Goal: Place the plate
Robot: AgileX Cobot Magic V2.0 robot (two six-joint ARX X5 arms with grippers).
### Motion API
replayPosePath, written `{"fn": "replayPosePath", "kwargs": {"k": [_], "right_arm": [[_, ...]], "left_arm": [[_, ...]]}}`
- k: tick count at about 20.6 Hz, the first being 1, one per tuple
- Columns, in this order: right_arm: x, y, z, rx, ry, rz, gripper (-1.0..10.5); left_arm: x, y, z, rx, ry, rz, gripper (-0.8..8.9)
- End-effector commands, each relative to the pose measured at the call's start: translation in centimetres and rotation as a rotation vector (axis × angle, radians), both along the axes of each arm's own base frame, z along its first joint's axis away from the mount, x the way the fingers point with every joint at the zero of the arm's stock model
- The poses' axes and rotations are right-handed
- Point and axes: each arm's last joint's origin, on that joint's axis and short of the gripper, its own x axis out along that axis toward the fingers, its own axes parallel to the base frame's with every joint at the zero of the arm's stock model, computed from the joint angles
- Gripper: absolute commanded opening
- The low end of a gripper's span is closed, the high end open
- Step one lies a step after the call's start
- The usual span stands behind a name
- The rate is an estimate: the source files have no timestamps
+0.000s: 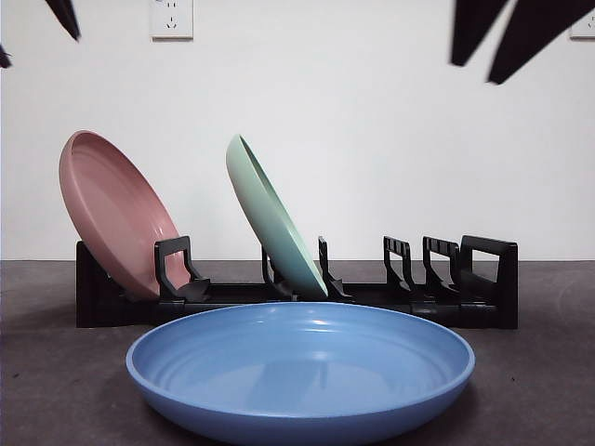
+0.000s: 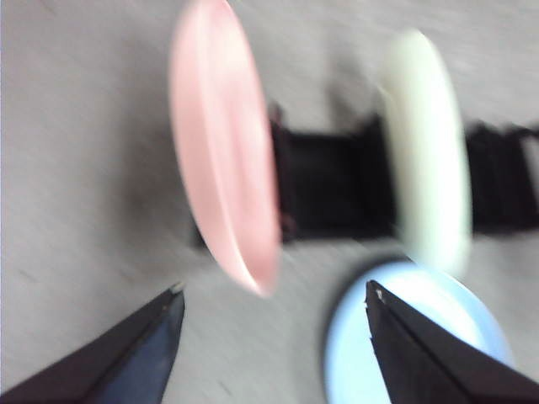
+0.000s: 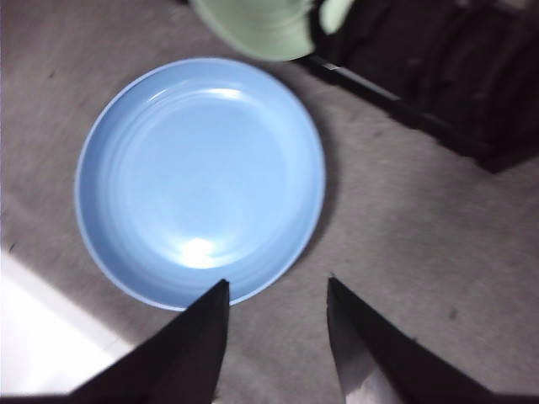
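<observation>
In the front view I see the blue plate (image 1: 300, 372) lying flat on the table (image 1: 539, 372), right in front of the black rack (image 1: 297, 293). The pink plate (image 1: 116, 214) and the green plate (image 1: 271, 218) lean in their slots, so the rack holds them up on edge. The slots on the right side of the rack have no plate. I think the pink plate should come out next. My two arms show only as dark tips up high.

In the left wrist view, my left gripper (image 2: 274, 307) has its jaws wide apart and holds nothing. The picture is blurry. The pink plate (image 2: 223, 143) sits out past the jaws, and the blue plate (image 2: 413, 337) is by one jaw tip.

In the right wrist view, my right gripper (image 3: 278, 290) is open too, with nothing in it. The rim of the blue plate (image 3: 198, 181) lies just past one jaw tip. I think this arm is too high up to pinch the rim.
</observation>
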Motion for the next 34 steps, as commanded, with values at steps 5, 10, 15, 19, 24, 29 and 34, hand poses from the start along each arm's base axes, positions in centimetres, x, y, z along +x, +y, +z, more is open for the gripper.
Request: {"fn": "replayPosePath", "kwargs": {"k": [5,10,15,19,24,29,34], "right_arm": [[-0.2,-1.9,1.5,0.046,-0.047,-0.078,1.8],[-0.3,-2.0,1.5,0.046,-0.051,-0.077,1.8],[-0.3,-2.0,1.5,0.044,-0.048,-0.077,1.8],[-0.3,-2.0,1.5,0.041,-0.046,-0.077,1.8],[-0.4,-2.1,1.5,0.029,-0.045,-0.076,1.8],[-0.4,-2.1,1.5,0.029,-0.046,-0.074,1.8],[-0.4,-2.1,1.5,0.030,-0.047,-0.073,1.8]], "left_arm": [[6.6,-2.9,-1.1,0.229,0.046,0.066,3.44],[9.4,-3.7,-3.6,0.330,0.106,0.108,3.05],[9.7,-3.7,-3.6,0.334,0.082,0.119,0.12],[9.7,-3.9,-2.6,0.334,0.059,0.107,0.10],[8.4,-3.3,1.7,0.421,0.033,0.131,0.10],[5.4,-2.1,5.1,0.465,0.034,0.151,0.10],[2.2,-1.6,6.2,0.480,0.069,0.124,0.10]]}}
